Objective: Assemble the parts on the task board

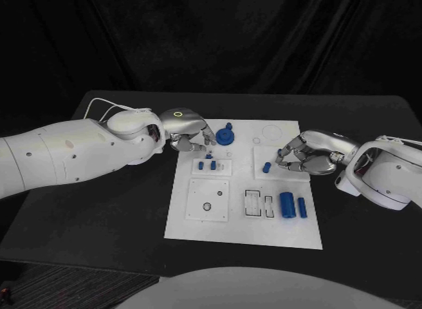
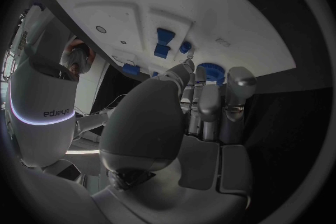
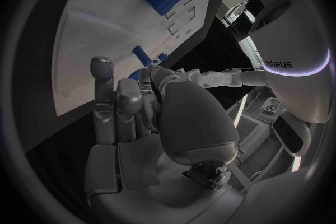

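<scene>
The white task board (image 1: 244,222) lies mid-table. My left hand (image 1: 188,135) hovers at the board's far left corner, its fingertips (image 2: 199,75) right at a small blue peg (image 1: 209,156); whether they grip it is hidden. A blue round part (image 1: 227,136) sits beside that hand. Two blue pegs (image 1: 207,166) stand in a small raised plate just below. My right hand (image 1: 303,159) reaches in from the right, thumb and finger nearly closed; a short blue peg (image 1: 267,167) shows just beyond them in the right wrist view (image 3: 136,74).
A thick blue cylinder (image 1: 287,204) and a thinner one (image 1: 303,207) lie at the board's near right. Slotted outlines (image 1: 254,202) and a square plate with a ring (image 1: 208,199) occupy the near middle and left. Black table (image 1: 100,219) surrounds the board.
</scene>
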`<act>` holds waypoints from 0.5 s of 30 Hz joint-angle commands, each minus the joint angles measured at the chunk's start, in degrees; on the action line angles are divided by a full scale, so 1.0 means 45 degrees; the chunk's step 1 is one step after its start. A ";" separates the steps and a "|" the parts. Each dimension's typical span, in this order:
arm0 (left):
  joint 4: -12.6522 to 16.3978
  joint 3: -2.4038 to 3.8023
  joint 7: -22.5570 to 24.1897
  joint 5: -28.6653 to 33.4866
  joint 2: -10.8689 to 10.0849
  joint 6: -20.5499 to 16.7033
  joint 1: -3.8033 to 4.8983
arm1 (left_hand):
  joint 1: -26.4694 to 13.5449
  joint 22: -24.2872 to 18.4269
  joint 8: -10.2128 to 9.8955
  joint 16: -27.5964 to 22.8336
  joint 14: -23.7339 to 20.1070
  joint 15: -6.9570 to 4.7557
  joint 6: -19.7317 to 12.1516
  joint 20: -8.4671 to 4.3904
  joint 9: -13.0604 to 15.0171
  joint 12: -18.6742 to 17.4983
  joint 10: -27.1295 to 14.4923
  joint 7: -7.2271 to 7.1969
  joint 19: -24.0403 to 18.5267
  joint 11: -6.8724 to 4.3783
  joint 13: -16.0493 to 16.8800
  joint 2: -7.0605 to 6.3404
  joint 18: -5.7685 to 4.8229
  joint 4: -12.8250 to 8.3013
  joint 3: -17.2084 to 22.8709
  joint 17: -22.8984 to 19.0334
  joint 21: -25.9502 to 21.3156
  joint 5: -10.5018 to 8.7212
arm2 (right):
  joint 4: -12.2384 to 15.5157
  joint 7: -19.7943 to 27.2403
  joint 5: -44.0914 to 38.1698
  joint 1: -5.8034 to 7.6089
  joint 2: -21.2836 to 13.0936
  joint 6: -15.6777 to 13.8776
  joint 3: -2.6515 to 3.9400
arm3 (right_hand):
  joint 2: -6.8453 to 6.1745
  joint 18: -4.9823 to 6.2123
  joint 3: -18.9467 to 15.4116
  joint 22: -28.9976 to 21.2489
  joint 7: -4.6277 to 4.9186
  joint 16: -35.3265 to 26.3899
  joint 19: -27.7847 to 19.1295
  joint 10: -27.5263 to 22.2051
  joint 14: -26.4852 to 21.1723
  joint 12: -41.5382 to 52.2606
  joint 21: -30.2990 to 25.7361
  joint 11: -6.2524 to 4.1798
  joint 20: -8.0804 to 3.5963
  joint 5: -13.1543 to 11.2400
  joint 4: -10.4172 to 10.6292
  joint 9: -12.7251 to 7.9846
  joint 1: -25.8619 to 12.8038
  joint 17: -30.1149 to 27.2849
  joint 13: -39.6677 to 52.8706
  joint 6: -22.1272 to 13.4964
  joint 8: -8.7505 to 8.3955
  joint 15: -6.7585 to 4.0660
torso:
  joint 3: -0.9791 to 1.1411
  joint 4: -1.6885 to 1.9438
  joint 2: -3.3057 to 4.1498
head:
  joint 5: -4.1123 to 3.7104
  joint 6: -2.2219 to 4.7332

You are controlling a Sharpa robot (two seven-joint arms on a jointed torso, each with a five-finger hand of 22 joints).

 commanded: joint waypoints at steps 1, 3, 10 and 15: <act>-0.0017 0.0008 0.0056 -0.0040 0.0088 0.0523 -0.0027 | -0.0088 0.1235 -0.0067 -0.0065 -0.0132 -0.0003 -0.0089 0.0002 -0.0032 0.0055 -0.0084 -0.0070 -0.0118 0.0048 0.0069 -0.0057 -0.0012 0.0056 -0.0073 -0.0094 -0.0157 -0.0100 | -0.0006 -0.0202 -0.0001 -0.0042 0.0005 0.0025 0.0005 | -0.0010 0.0223 0.0055 0.0769 -0.0028 -0.0062 0.0067 -0.0023 0.0042 0.0007 -0.0054 -0.0015 0.0030 -0.0088 -0.0015 0.0021 -0.0029 -0.0016 -0.0019 -0.0018 0.0009 -0.0042 | 0.0001 0.0007 -0.0006 | -0.0009 -0.0001; -0.0042 0.0008 0.0042 -0.0041 0.0134 0.0645 -0.0036 | -0.0053 0.1214 -0.0140 -0.0131 -0.0242 0.0041 -0.0219 0.0014 -0.0078 0.0079 -0.0156 -0.0208 -0.0186 0.0103 0.0172 -0.0106 0.0003 0.0048 -0.0088 -0.0211 -0.0284 -0.0121 | -0.0007 -0.0202 -0.0001 -0.0047 0.0009 0.0030 0.0005 | -0.0010 0.0223 0.0055 0.0769 -0.0028 -0.0062 0.0067 -0.0023 0.0042 0.0007 -0.0054 -0.0015 0.0030 -0.0088 -0.0015 0.0021 -0.0029 -0.0016 -0.0019 -0.0018 0.0009 -0.0042 | 0.0001 0.0004 -0.0006 | -0.0011 -0.0001; -0.0150 0.0007 -0.0070 -0.0041 0.0272 0.1044 -0.0078 | 0.0240 0.1130 -0.0180 -0.0297 -0.0560 0.0104 -0.0777 0.0041 -0.0234 0.0220 -0.0521 -0.0594 -0.0456 0.0166 0.0539 -0.0253 0.0073 -0.0130 -0.0097 -0.0509 -0.0801 -0.0112 | -0.0006 -0.0202 -0.0001 -0.0063 0.0012 0.0050 0.0005 | -0.0011 0.0222 0.0056 0.0769 -0.0026 -0.0062 0.0069 -0.0019 0.0042 0.0010 -0.0056 -0.0013 0.0030 -0.0103 -0.0017 0.0025 -0.0028 -0.0017 -0.0014 -0.0013 0.0013 -0.0041 | 0.0004 -0.0004 -0.0012 | -0.0018 -0.0001; -0.0217 0.0007 -0.0181 -0.0041 0.0351 0.1378 -0.0107 | 0.0351 0.1078 -0.0146 -0.0413 -0.0796 0.0139 -0.0873 0.0050 -0.0270 0.0301 -0.0926 -0.0688 -0.0637 0.0214 0.0741 -0.0303 0.0117 -0.0228 -0.0109 -0.0725 -0.1114 0.0023 | -0.0010 -0.0207 -0.0001 -0.0070 0.0012 0.0071 0.0005 | -0.0011 0.0222 0.0056 0.0769 -0.0026 -0.0062 0.0069 -0.0019 0.0042 0.0010 -0.0056 -0.0013 0.0030 -0.0103 -0.0017 0.0025 -0.0028 -0.0017 -0.0014 -0.0013 0.0013 -0.0041 | 0.0010 -0.0005 -0.0003 | -0.0020 -0.0001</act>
